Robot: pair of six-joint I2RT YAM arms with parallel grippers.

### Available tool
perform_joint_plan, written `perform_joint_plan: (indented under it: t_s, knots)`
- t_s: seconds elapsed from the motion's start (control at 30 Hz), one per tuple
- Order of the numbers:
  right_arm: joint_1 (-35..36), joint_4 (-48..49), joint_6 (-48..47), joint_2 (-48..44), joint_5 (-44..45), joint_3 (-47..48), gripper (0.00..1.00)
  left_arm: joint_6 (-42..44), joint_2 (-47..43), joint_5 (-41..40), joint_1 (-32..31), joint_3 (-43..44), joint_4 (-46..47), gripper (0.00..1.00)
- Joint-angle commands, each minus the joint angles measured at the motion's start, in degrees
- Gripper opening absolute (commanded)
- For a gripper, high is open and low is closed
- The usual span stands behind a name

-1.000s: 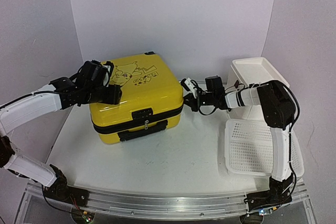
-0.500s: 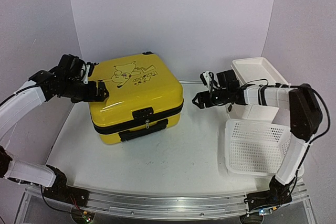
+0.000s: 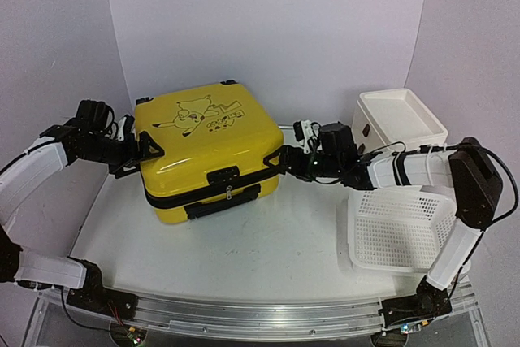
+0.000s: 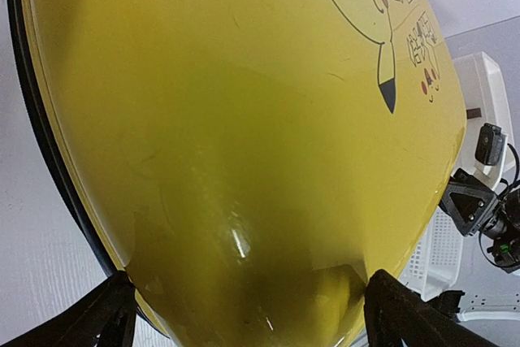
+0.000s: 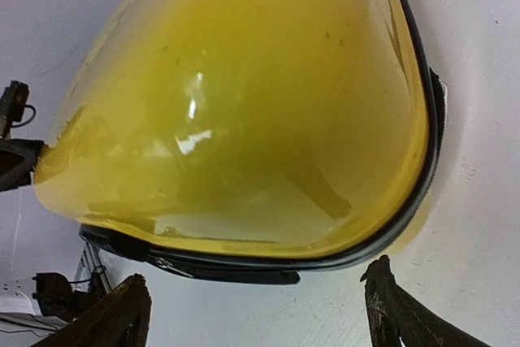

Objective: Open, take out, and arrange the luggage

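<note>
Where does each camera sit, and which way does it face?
Top external: above and behind the bases, looking down on the table; left gripper and right gripper flank the luggage.
Left wrist: on the left arm, looking right across the luggage lid; own fingers at bottom.
Right wrist: on the right arm, looking left at the luggage's side; own fingers at bottom.
Both wrist views share the luggage.

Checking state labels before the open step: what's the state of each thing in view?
luggage: closed, lying flat, drawing up
left pincer: open, straddling the luggage's left end
right pincer: open, straddling the luggage's right corner
basket: right way up, looks empty
cabinet: upright; can't tell whether its drawers are shut
</note>
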Motion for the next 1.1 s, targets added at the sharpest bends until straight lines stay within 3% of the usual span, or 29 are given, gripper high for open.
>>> perform_joint_plan:
  t_s: [0.0,0.07,0.27,0.47,0.57,0.67,0.77,1.07]
  knots:
    - [0.39,12.34,9.91,1.72,-0.31,2.42,0.91,-2.0,0.0,10.92,-2.21,-3.6,6.9,0.94]
    - [0.44,14.23,11.68,2.79,0.89,2.77,0.91,-2.26,-0.22,10.57,-3.67,-4.28,7.36,0.88]
    - [-0.14,12.66,7.79,3.61,6.79,5.64,0.87,-5.97,0.35,7.38,-11.61,-6.1,11.07,0.84]
    - [-3.8,-5.28,-13.81,2.74,6.43,10.83,0.86,-10.07,1.4,6.07,-15.84,-7.26,17.92,0.83]
    - [-1.79,-11.54,-25.96,-1.98,7.12,7.04,0.84,-9.93,1.5,5.48,-15.85,-6.08,18.49,0.83]
    - [1.53,-7.22,-30.95,-5.22,4.42,-0.95,0.71,-9.87,2.3,6.01,-15.87,-5.6,18.53,0.83]
    - [2.64,1.9,-30.18,-4.61,4.61,-7.45,0.59,-9.56,2.99,6.68,-15.89,-5.89,18.53,0.83]
    - [6.38,22.74,-34.4,4.54,18.25,-9.74,0.51,-9.7,4.08,6.76,-15.89,-5.12,18.51,0.84]
